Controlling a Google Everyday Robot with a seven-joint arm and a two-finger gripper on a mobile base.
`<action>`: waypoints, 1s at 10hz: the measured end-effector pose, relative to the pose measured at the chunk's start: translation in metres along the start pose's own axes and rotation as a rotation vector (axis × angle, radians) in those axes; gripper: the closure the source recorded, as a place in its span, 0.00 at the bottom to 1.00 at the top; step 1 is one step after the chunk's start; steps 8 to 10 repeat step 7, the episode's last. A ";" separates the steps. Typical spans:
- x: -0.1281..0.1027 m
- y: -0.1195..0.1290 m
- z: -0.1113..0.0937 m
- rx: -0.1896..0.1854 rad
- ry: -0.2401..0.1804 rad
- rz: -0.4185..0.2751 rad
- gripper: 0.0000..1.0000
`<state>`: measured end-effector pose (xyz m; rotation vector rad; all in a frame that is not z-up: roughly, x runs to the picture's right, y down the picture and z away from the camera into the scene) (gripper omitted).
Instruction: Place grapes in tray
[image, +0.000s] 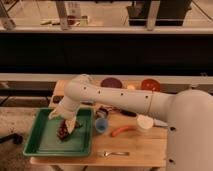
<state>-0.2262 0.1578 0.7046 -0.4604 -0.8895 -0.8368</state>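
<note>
Grapes (63, 132): a dark bunch inside the tray, toward its right half, directly under the gripper.
Tray (42, 144): green, shallow, on the left end of the surface; its floor is bare around the bunch.
Gripper (67, 125): over the tray, pointing down, its tip well above the bunch.
Jaws: spread, not clamped on the bunch.
Arm (112, 100): white, reaching from the right across the back of the surface and bending down over the tray.
Surface (145, 147): light wood.
Blue cup (101, 125): upright, just beside the tray's right wall.
Carrot (122, 131): lying flat, right of the blue cup.
White cup (145, 122): right of the carrot, near the arm.
Fork (113, 153): lying flat at the front edge.
Purple plate (111, 82): at the back, behind the arm.
Red bowl (150, 85): at the back, right of the purple plate.
</note>
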 end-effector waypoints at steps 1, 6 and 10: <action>0.001 0.000 0.000 0.000 0.014 0.018 0.20; -0.018 -0.023 -0.028 0.035 0.092 0.014 0.20; -0.022 -0.027 -0.039 0.050 0.103 0.014 0.20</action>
